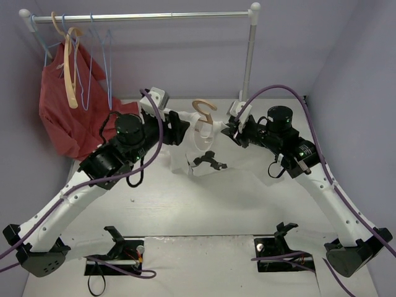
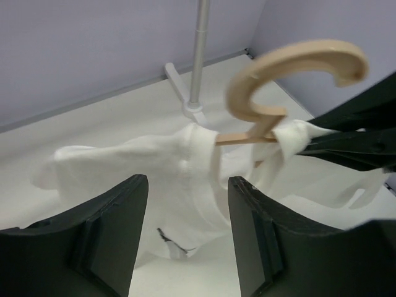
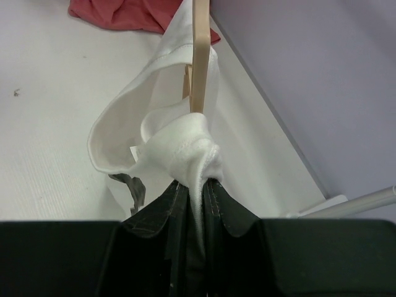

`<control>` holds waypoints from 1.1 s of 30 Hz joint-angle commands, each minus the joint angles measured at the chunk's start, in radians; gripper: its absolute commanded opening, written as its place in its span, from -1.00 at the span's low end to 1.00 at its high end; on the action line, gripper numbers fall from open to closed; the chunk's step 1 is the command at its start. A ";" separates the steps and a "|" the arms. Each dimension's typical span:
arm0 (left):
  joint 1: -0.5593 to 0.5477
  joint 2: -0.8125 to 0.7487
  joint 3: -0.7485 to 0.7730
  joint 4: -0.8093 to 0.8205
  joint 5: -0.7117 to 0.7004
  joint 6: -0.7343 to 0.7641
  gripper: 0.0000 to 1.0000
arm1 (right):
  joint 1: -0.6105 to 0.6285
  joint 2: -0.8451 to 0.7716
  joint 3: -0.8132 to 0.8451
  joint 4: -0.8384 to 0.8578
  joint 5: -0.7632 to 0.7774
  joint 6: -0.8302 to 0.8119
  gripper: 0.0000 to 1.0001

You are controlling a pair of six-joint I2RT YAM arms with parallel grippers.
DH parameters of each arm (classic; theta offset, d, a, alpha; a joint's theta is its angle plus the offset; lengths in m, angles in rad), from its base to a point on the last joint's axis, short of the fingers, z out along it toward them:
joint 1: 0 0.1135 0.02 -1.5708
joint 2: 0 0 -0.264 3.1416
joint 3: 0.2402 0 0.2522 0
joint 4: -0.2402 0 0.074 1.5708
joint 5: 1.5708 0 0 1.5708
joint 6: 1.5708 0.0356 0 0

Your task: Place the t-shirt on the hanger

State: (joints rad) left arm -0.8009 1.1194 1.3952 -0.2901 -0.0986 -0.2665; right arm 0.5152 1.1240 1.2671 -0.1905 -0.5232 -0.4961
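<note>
From the near edge of the table point(image 1: 204, 260), two arms reach inward and meet over its middle. The left gripper point(image 2: 187, 182) has its jaws spread wide and holds nothing. The white t-shirt point(image 2: 154, 167) hangs straight ahead of it, near but not touching. The right gripper point(image 3: 193, 185) is clamped on a bunched fold of the shirt's shoulder, right where the tan wooden hanger point(image 3: 199, 55) ends (whether it also pinches the wood I cannot tell). The hanger is lifted off the table with its hook up. Its long axis runs from one gripper across to the other, so the free left arm looks nearer the loose shoulder. Beyond stands a clothes rack point(image 1: 142, 17) with a red garment point(image 1: 68, 117).
</note>
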 commanded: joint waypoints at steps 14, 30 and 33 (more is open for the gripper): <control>0.493 0.147 0.151 0.109 0.958 0.096 0.21 | -0.070 0.030 0.078 0.006 -0.236 -0.059 -1.00; 0.552 0.180 0.206 -0.354 0.995 0.509 0.13 | -0.103 0.039 0.049 0.054 -0.294 -0.047 -1.00; 0.555 0.181 0.189 -0.359 0.993 0.544 0.13 | -0.106 0.046 0.049 0.057 -0.302 -0.045 -1.00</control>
State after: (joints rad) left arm -0.2543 1.3334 1.5772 -0.6289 0.8948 0.1764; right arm 0.4175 1.1645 1.2819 -0.2489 -0.7731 -0.5323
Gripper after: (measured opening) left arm 0.567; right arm 0.145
